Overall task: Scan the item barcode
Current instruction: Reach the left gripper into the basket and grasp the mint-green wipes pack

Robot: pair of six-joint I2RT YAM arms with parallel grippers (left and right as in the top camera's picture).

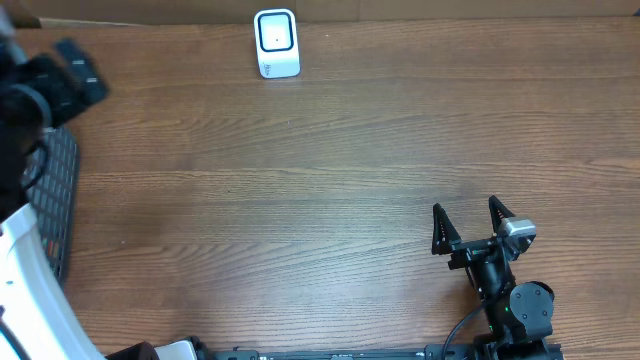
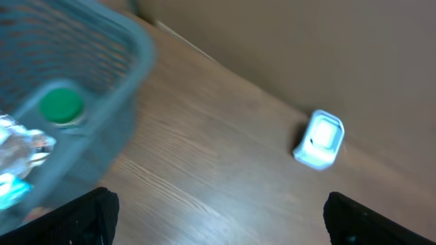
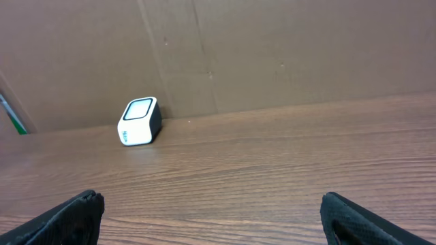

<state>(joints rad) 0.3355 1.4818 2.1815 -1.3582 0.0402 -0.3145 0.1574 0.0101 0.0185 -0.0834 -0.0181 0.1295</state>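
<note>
The white barcode scanner [image 1: 277, 42] stands upright at the table's far edge, also seen as the scanner [image 2: 319, 139] and the scanner [image 3: 139, 122]. A blue-grey basket [image 2: 129, 61] holds items: one with a green round cap [image 2: 61, 105] and a crinkly shiny packet [image 2: 20, 150]. My left gripper [image 2: 221, 221] hovers open beside the basket, nothing between its fingers; overhead it is a blurred dark shape, the left gripper [image 1: 75, 70]. My right gripper [image 1: 465, 207] rests open and empty near the front right, facing the scanner, the right gripper [image 3: 214, 218].
The basket [image 1: 55, 200] lies at the table's left edge, partly under my left arm [image 1: 30, 270]. A brown cardboard wall [image 3: 272, 54] backs the table behind the scanner. Bare wood tabletop [image 1: 300, 200] stretches between the scanner and the right gripper.
</note>
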